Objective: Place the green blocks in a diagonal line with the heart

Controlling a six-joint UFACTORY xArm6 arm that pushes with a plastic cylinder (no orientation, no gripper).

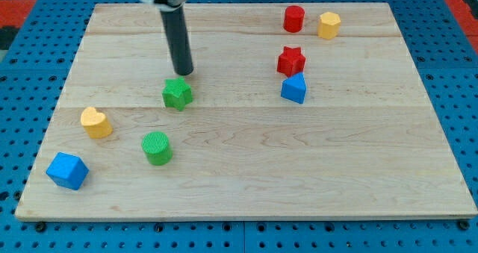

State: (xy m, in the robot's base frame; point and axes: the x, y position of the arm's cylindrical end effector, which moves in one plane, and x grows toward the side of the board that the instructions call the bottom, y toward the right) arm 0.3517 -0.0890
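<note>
My tip (184, 72) rests just beyond the green star block (177, 93); green cylinder block (157, 148) nearer; yellow heart block (95, 122) left; rod grips nothing; no writing legible.

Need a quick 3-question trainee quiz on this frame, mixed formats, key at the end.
1. True or false: my tip is just above the green star block in the view.
2. Which block is nearest the yellow heart block? A) green cylinder block B) blue cube block C) red star block
3. Fill in: the blue block at the view's right sits directly below the red ____ block.

Key: 1 true; 2 B; 3 star.
</note>
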